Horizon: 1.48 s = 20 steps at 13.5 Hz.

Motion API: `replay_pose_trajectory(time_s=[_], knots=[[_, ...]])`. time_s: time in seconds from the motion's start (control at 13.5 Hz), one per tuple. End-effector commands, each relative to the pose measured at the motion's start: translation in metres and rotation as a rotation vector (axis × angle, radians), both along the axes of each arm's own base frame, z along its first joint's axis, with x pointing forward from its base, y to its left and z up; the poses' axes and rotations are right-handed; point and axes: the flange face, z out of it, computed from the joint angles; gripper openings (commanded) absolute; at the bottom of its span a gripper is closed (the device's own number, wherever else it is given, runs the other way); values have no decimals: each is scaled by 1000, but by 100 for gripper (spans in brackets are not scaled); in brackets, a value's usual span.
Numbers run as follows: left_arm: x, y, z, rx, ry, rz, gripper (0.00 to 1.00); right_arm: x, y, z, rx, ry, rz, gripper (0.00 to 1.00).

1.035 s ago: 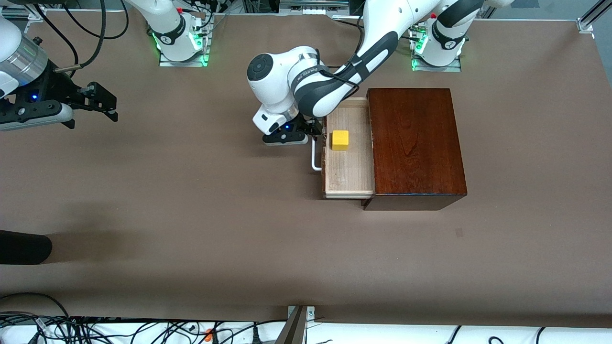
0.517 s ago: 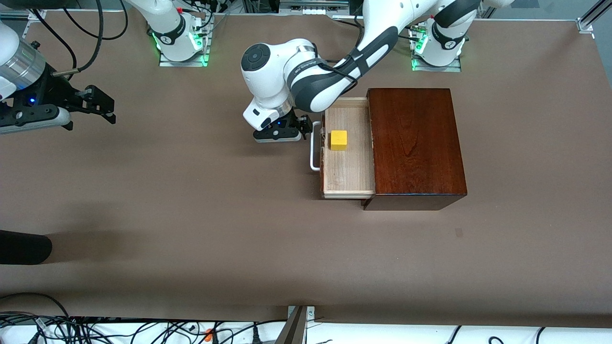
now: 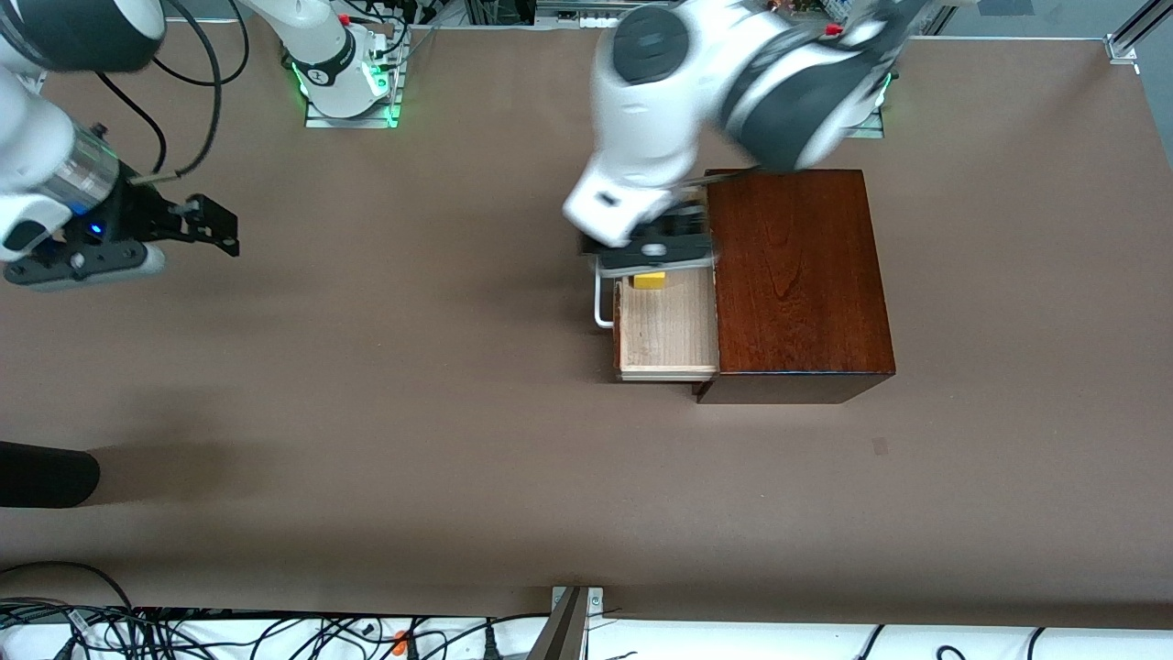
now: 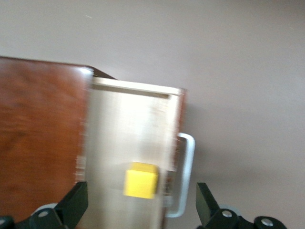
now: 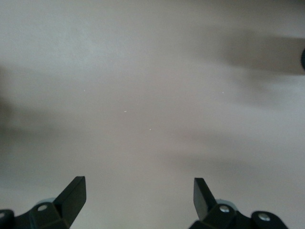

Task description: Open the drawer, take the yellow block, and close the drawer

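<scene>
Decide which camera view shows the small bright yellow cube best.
The left wrist view: the small bright yellow cube sits unobstructed in the pale wooden drawer. The front view shows only a sliver; the right wrist view, none.

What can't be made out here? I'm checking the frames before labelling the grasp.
- Yellow block: front view, mostly covered by the left gripper.
- Left arm: front view, motion-blurred.
- Drawer: left wrist view, cut off by the frame edge.
- Right gripper: only fingertips show.
</scene>
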Motion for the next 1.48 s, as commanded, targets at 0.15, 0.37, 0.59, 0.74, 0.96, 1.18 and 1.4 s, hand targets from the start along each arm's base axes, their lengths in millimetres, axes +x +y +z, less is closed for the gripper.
replay_pose_trajectory(time_s=[0.15, 0.37, 0.59, 0.74, 0.96, 1.18, 1.4], knots=[[36, 109, 23, 12, 8, 42, 100, -14, 92, -14, 22, 60, 342, 100], [57, 166, 36, 3, -1, 46, 100, -40, 196, -42, 29, 97, 625, 100], [68, 236, 53, -48, 33, -42, 100, -69, 314, -61, 43, 42, 899, 100], [65, 277, 73, -76, 28, -69, 100, -91, 383, -70, 60, -14, 1030, 100], [56, 329, 92, -76, 48, -139, 100, -105, 442, -100, 79, -72, 1116, 100], [34, 353, 100, -59, 59, -195, 100, -113, 487, -131, 63, -157, 1297, 100], [12, 362, 99, -52, 47, -226, 100, -119, 518, -155, 57, -168, 1325, 100]])
